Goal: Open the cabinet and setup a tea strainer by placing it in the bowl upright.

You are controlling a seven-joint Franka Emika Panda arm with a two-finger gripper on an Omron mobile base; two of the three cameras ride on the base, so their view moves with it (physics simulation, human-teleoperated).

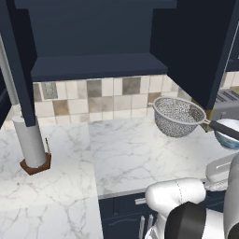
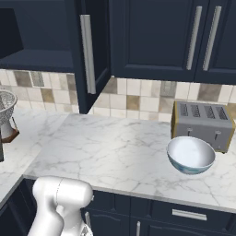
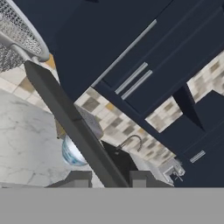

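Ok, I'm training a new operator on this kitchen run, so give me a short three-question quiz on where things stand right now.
1. True or false: the tea strainer is already resting in the bowl.
2. What does the pincer hold the strainer by?
A. its mesh basket
B. its long dark handle
C. its metal rim
3. Fill in: on the counter, the bowl stands just in front of the ____.

Key
1. False: it is held in the air, apart from the bowl.
2. B
3. toaster
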